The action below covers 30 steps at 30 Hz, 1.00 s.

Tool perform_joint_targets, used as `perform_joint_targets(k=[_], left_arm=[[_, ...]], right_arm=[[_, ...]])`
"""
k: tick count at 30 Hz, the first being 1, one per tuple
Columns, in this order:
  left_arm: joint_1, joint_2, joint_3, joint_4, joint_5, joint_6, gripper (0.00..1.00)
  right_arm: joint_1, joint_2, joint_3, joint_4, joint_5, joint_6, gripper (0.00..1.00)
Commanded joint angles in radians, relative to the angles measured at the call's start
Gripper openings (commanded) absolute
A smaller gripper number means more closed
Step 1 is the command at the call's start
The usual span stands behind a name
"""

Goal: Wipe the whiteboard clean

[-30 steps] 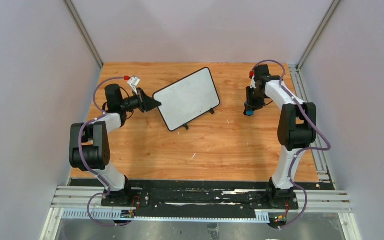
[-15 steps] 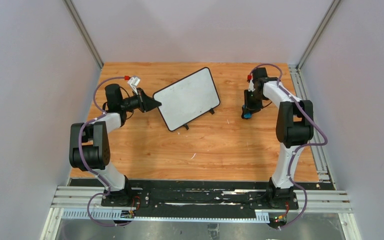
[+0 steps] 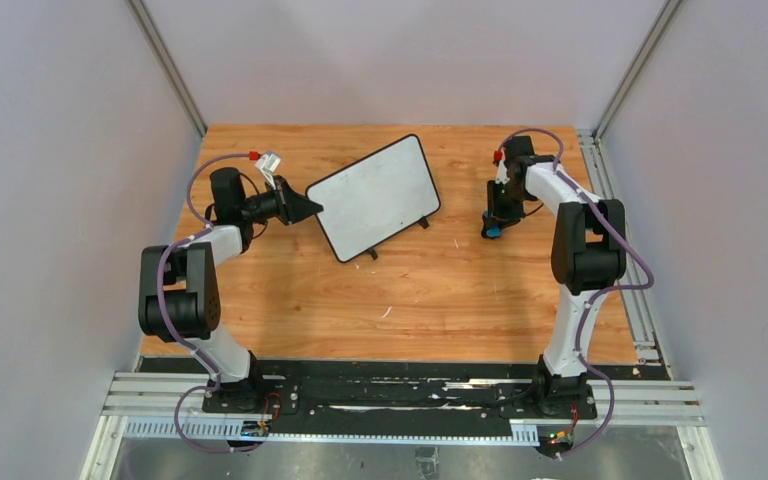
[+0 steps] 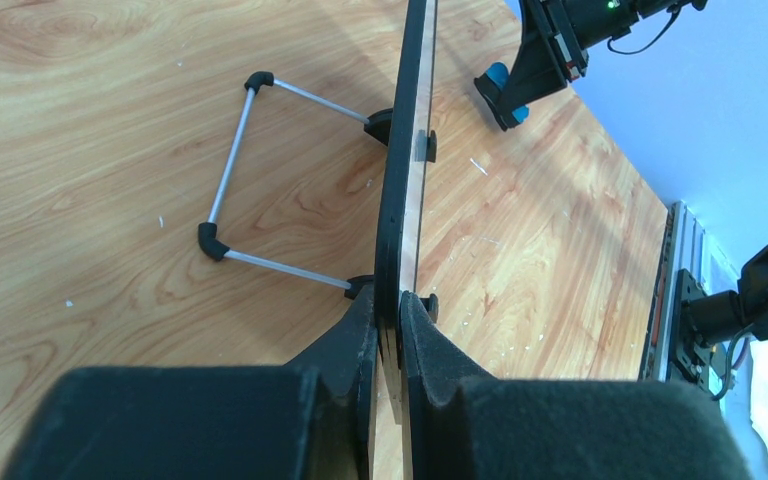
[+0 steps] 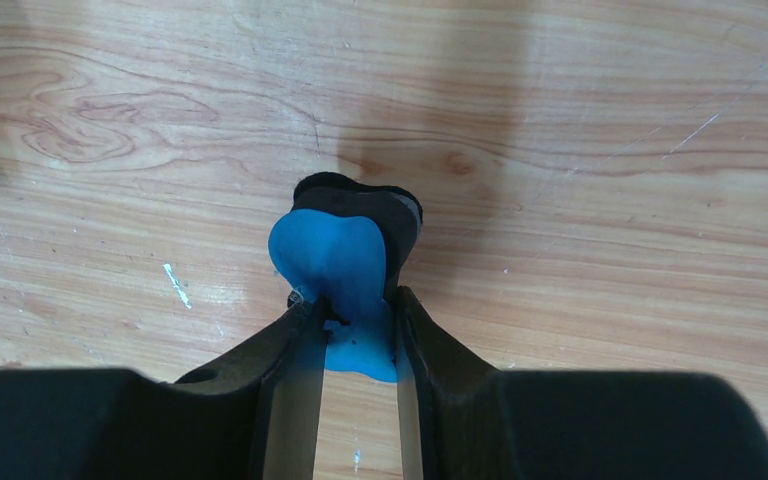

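The whiteboard, white with a thin black frame, stands tilted on the wooden table at the back centre. My left gripper is shut on its left edge. In the left wrist view the board shows edge-on between my fingers, with its wire stand behind it. My right gripper is shut on the blue-and-black eraser, to the right of the board and apart from it. In the right wrist view the eraser sits pinched between my fingers just above the wood.
The wooden table is walled by grey panels on three sides. A metal rail runs along its right edge. White specks lie on the wood.
My right gripper has moved slightly left and toward the front with the eraser. The left arm and the whiteboard have not moved.
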Motion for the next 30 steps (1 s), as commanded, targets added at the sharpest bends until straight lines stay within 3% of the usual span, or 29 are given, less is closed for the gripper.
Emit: perform_joint_targets(k=[1, 13, 15, 19, 22, 24, 30], left_arm=[[-0.001, 0.039, 0.005, -0.054, -0.072, 0.084, 0.0], [0.0, 0.034, -0.001, -0.054, -0.07, 0.084, 0.02], [0.0, 0.034, 0.001, -0.054, -0.067, 0.081, 0.09], [-0.001, 0.033, 0.001, -0.054, -0.067, 0.08, 0.15], [-0.001, 0.031, 0.001, -0.054, -0.066, 0.078, 0.31], [-0.001, 0.03, 0.001, -0.057, -0.066, 0.079, 0.48], [-0.001, 0.026, 0.003, -0.061, -0.057, 0.076, 0.53]], right_arm=[[-0.006, -0.007, 0.002, -0.014, -0.017, -0.006, 0.3], [-0.006, -0.03, -0.016, -0.001, -0.01, 0.001, 0.39], [-0.005, -0.03, -0.017, -0.001, -0.006, 0.002, 0.39], [-0.004, -0.031, -0.016, -0.002, -0.006, 0.002, 0.39], [-0.002, -0.03, -0.016, -0.001, -0.003, 0.001, 0.39], [-0.002, -0.029, -0.013, -0.001, -0.003, 0.001, 0.39], [0.0, -0.016, -0.005, -0.003, -0.004, 0.001, 0.39]])
